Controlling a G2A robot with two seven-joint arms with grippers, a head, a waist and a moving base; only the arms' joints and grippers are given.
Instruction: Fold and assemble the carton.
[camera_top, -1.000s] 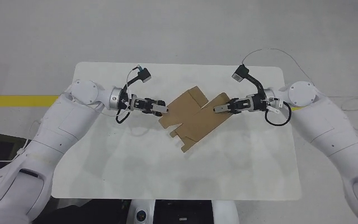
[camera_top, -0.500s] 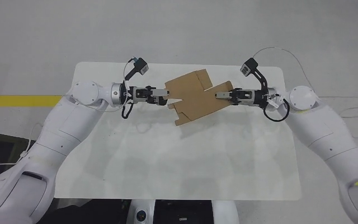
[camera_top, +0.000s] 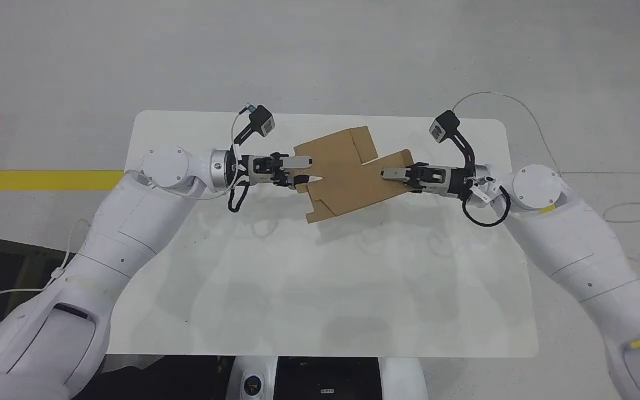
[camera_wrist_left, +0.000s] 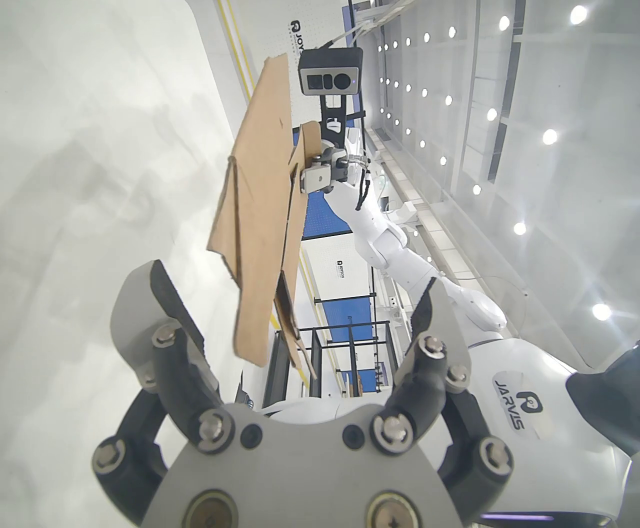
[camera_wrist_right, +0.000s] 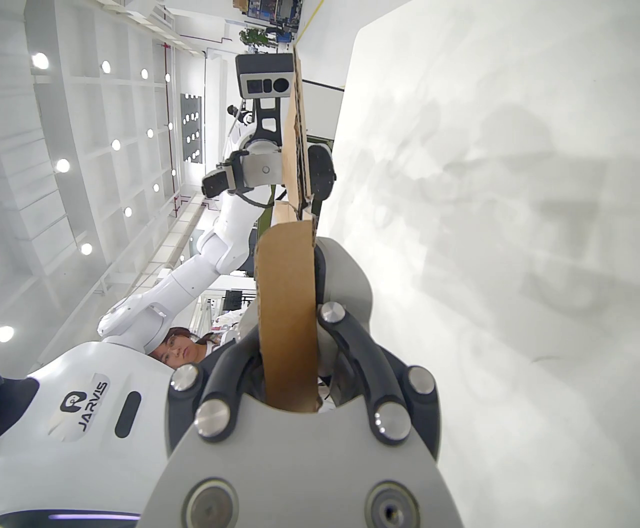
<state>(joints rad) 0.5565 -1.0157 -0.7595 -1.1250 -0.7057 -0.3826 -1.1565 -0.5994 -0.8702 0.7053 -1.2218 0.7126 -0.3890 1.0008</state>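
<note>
Since the flat carton (camera_top: 345, 180) rose off the table (camera_top: 300, 300), right gripper (camera_top: 385, 174) pinched tight on its flap, left gripper (camera_top: 303, 170) gapes wide around the opposite edge holding nothing, so folding looks barely begun.

R wrist view: carton (camera_wrist_right: 287, 310) flap runs back through R gripper (camera_wrist_right: 300, 250), covering one finger & the pad contact. Farther out from it the carton is edge-on, faces unreadable, and cuts across L gripper (camera_wrist_right: 267, 177). L wrist view: carton edge sits btwn L gripper's fingers (camera_wrist_left: 175, 310); touching or not, can't tell. Top view: both contacts too small to judge.
</note>
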